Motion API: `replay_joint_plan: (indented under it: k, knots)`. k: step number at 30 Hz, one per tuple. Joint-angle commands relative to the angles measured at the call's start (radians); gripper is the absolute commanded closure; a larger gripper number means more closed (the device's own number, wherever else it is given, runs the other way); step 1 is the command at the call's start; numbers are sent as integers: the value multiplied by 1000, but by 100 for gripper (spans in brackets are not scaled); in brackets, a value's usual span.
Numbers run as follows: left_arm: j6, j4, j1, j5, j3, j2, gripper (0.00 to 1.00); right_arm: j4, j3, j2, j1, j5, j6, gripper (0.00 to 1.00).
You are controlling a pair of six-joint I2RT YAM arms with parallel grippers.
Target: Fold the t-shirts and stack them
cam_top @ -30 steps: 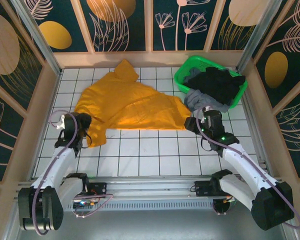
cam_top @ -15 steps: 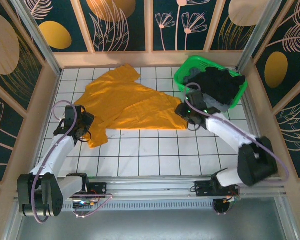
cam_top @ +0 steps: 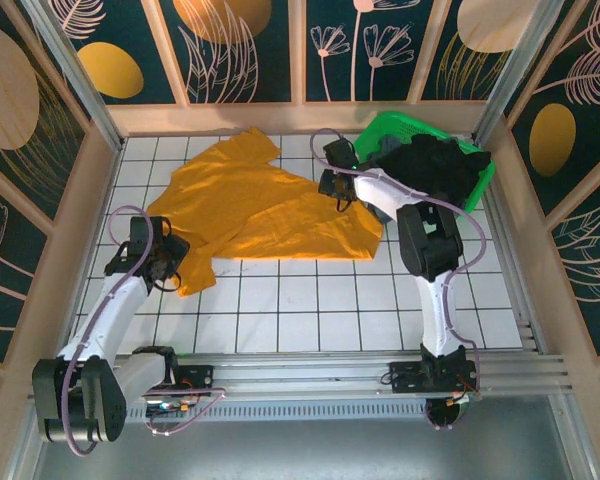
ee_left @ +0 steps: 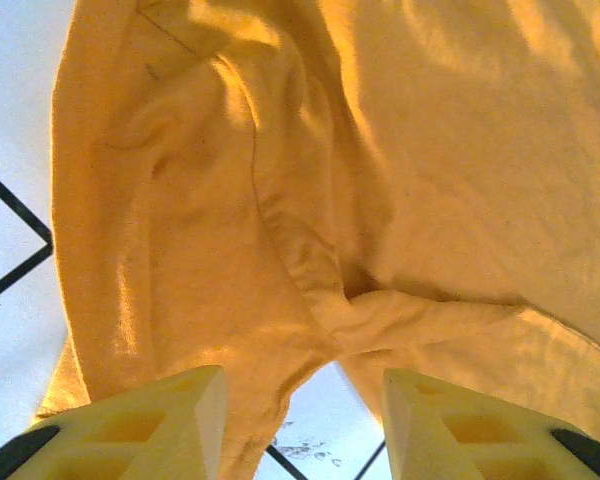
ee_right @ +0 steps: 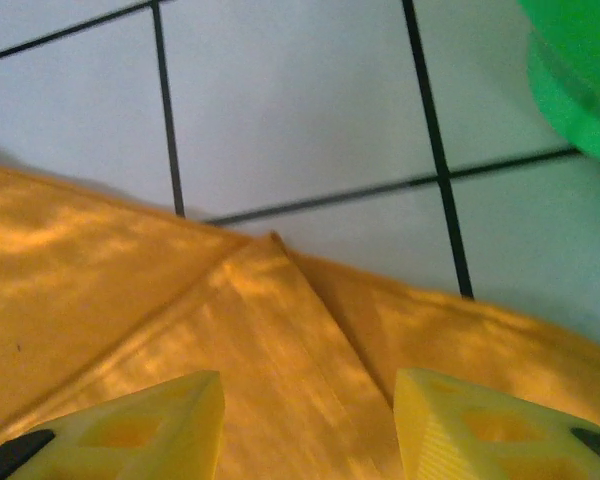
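Observation:
The large mustard-orange t-shirt [cam_top: 260,210] lies rumpled across the far half of the tiled table. My left gripper [cam_top: 173,255] hovers open over its lower-left flap, where folds and a gap of tile show between the fingers [ee_left: 300,430]. My right gripper [cam_top: 332,186] is open over the shirt's far right edge, close to the basket. In the right wrist view its jaws [ee_right: 310,430] straddle a crease of the orange t-shirt [ee_right: 230,330]. Black t-shirts [cam_top: 440,165] are heaped in the basket, with a bit of grey cloth [cam_top: 387,150] at its left.
The bright green plastic basket [cam_top: 365,150] stands at the far right corner, and its rim [ee_right: 580,80] shows just right of my right gripper. Wooden walls enclose the table. The white tiles [cam_top: 310,310] lie bare in front of the shirt.
My right arm has swung from the shirt's right corner to its far edge beside the basket. The left gripper has barely shifted, and the shirt lies slightly flatter.

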Motion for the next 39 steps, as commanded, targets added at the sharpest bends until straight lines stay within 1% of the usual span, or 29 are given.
replay_joint_plan:
  k: [1, 4, 7, 13, 21, 25, 31, 36, 39]
  knots:
    - [26, -43, 1, 27, 5, -36, 56, -46, 128, 77, 3, 34, -80, 52]
    - [35, -60, 1, 31, 2, -49, 56, -79, 203, 149, 3, 20, -88, 52]
    - [42, -68, 1, 34, 2, -55, 56, -82, 239, 188, 5, -3, -91, 52]
    - [46, -71, 2, 42, 8, -58, 56, -104, 296, 240, 2, -9, -103, 53]
    - [46, -75, 2, 49, 6, -71, 56, -130, 367, 295, 0, -81, -131, 54]
    - [50, -85, 2, 47, 4, -89, 57, -130, 374, 296, 0, -101, -128, 59]
    - [50, -88, 1, 50, 5, -103, 57, -149, 386, 290, -1, -91, -128, 66]
    - [53, -86, 1, 53, 6, -98, 58, -142, 370, 268, 3, -71, -131, 78]
    - [53, -82, 1, 57, 6, -97, 58, -143, 367, 260, 6, -60, -131, 87]
